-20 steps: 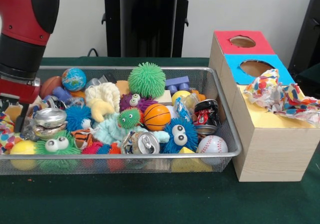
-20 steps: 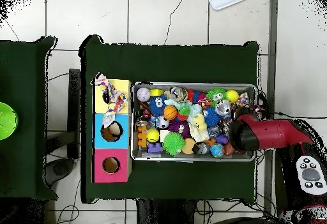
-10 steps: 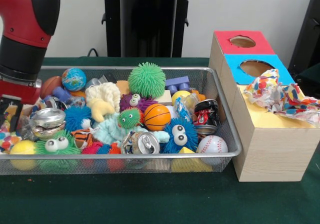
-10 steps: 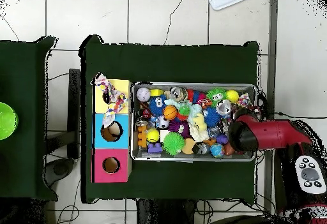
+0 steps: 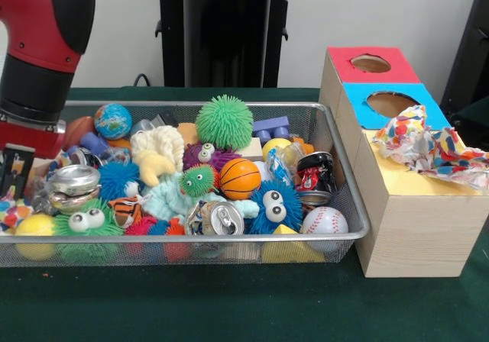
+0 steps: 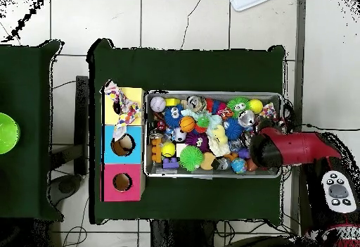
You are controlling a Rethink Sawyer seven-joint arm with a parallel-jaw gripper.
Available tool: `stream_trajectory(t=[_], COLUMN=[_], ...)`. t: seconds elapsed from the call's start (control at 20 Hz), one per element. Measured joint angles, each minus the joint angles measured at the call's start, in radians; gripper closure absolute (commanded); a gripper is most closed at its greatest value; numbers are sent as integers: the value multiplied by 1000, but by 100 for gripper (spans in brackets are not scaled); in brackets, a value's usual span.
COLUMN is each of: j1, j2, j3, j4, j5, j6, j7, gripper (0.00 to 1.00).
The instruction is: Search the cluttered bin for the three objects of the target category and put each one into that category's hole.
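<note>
The wire-mesh bin (image 5: 345, 195) is full of toys; it also shows in the overhead view (image 6: 211, 94). One polka-dot cloth (image 5: 428, 147) lies crumpled on top of the wooden box, over the yellow surround (image 5: 397, 180), and hides the hole; it also shows from above (image 6: 123, 108). Another piece of polka-dot cloth (image 5: 8, 212) shows at the bin's left end. My gripper (image 5: 14, 175) hangs just above that end, close over this cloth. In the overhead view the red arm (image 6: 288, 149) covers the gripper.
The box's red-surround hole (image 5: 370, 63) and blue-surround hole (image 5: 391, 103) are uncovered. The bin holds spiky balls, a basketball (image 5: 240, 178), a baseball (image 5: 325, 221), cans, a cream plush (image 5: 157, 145) and a globe ball (image 5: 113, 120). The black pedestal (image 5: 225, 37) stands behind.
The arm has shifted slightly to the right in the front view; the gripper stays over the bin's left end. The cloth on the box has not moved.
</note>
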Motion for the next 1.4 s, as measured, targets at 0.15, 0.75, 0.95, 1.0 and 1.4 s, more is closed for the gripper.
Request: stream_trajectory(t=[0.15, 0.75, 0.95, 1.0, 1.4], j1=[14, 23, 34, 39, 73], j2=[-7, -216, -282, -298, -396], j3=[-10, -10, -10, -10, -10], j4=[2, 163, 207, 217, 289], j5=[0, 117, 150, 159, 241], j6=[0, 154, 213, 225, 277], j7=[0, 0, 0, 0, 0], gripper=[100, 100, 100, 100, 100])
